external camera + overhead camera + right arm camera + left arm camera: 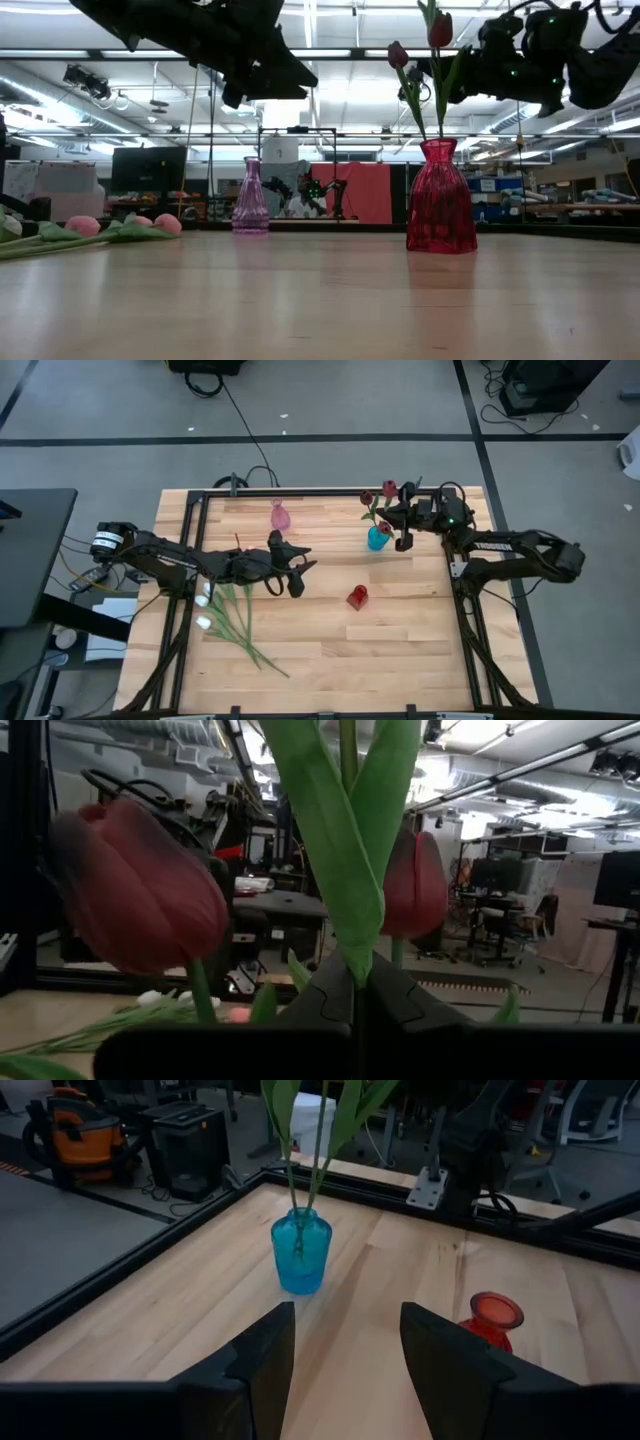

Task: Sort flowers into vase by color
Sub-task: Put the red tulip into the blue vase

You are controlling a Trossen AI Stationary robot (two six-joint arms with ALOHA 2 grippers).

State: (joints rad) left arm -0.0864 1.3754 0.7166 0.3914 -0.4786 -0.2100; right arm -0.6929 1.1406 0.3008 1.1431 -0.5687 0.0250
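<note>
Three dark red tulips (389,488) stand in the blue vase (378,539), with their stems showing in its neck (300,1215). My right gripper (394,516) is above that vase, shut on one tulip. In the low view the red vase (440,200) hides the blue one. The red vase (494,1312) itself holds no flower. The pink vase (280,515) stands near the far edge. Several pink and white tulips (230,615) lie flat on the table's left side. My left gripper (288,580) hovers open beside them, above the table. My right gripper pinches one dark red tulip by its stem and leaf bases (352,955), below the head (415,885), between its two shut fingers. The fingers come in about level from the table's right, across the stem. The tulip stands upright with its lower end in the blue vase.
A black frame rail (300,493) runs around the tabletop. Bare wood (400,650) lies in front of the red vase toward the near edge. The lying tulips' heads (83,225) show at the left in the low view.
</note>
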